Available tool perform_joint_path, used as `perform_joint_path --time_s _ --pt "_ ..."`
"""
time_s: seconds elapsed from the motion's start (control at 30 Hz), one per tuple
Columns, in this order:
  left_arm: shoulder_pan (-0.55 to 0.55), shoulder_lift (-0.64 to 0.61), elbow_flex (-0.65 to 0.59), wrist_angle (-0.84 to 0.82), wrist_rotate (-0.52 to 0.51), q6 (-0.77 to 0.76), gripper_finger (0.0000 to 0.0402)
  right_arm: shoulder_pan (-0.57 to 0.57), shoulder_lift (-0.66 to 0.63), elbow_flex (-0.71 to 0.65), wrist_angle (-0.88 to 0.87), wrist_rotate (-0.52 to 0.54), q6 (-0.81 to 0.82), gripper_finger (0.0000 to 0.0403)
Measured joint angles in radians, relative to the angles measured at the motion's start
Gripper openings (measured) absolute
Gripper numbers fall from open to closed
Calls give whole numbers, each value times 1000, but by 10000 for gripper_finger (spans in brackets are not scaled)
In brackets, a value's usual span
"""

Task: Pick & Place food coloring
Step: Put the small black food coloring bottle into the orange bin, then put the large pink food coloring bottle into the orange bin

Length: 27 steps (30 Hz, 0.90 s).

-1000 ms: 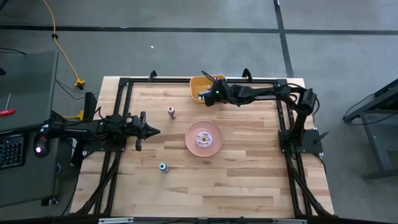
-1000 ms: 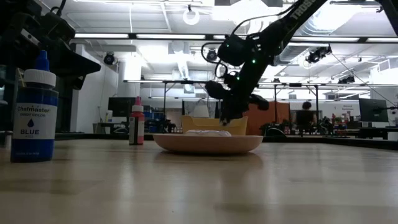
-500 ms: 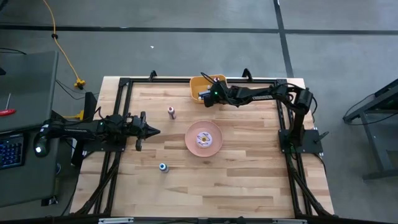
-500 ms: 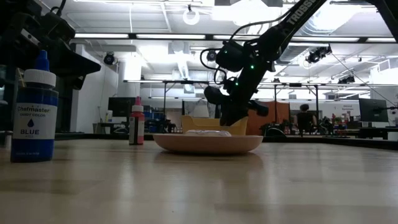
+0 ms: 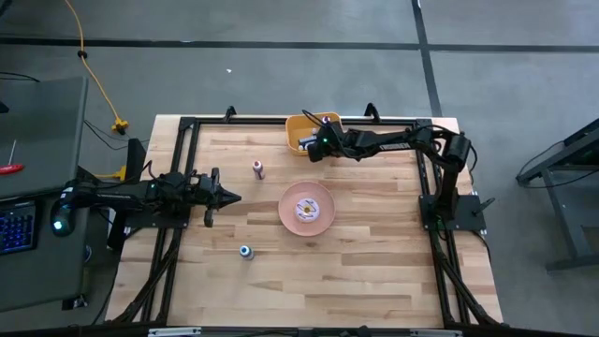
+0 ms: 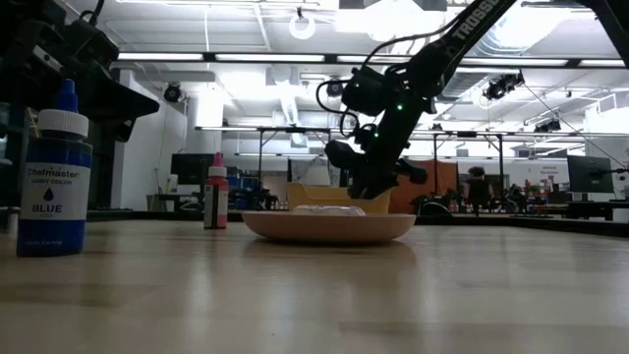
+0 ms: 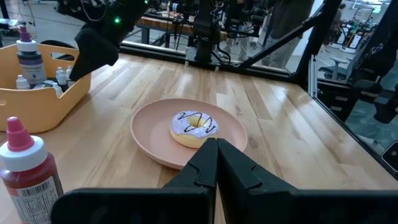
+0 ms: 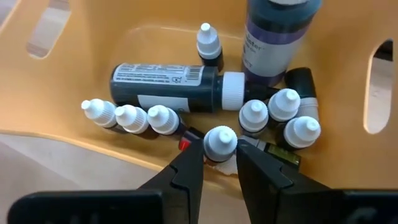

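Right wrist view shows the right gripper (image 8: pixel 220 163) over the orange bin (image 8: pixel 93 68), jaws slightly parted around the white cap of one small bottle (image 8: pixel 220 144) among the food coloring (image 8: pixel 186 81). It looks light, rigid and slick; the ribbed cap seems the best hold. The left gripper (image 7: pixel 216 163), jaws closed, waits near the pink plate (image 7: pixel 152 134).

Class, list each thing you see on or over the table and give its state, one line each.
Right hand: inside the orange bin, fingers either side of a small white-capped bottle.
Left hand: shut, waiting at the table's left side.
Large dark bottle: lying on its side in the bin.
Red bottle: upright on the table.
Blue bottle: upright on the table.
Doughnut: on the pink plate.
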Motion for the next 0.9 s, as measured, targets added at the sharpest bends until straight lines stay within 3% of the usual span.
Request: perform_joint_path --time_s 0.27,0.9 --pt "0 0 0 0 0 0 1 0 0 24 13 -23 -68 95" --pt "0 0 0 0 0 0 1 5 0 188 -185 5 -182 135"
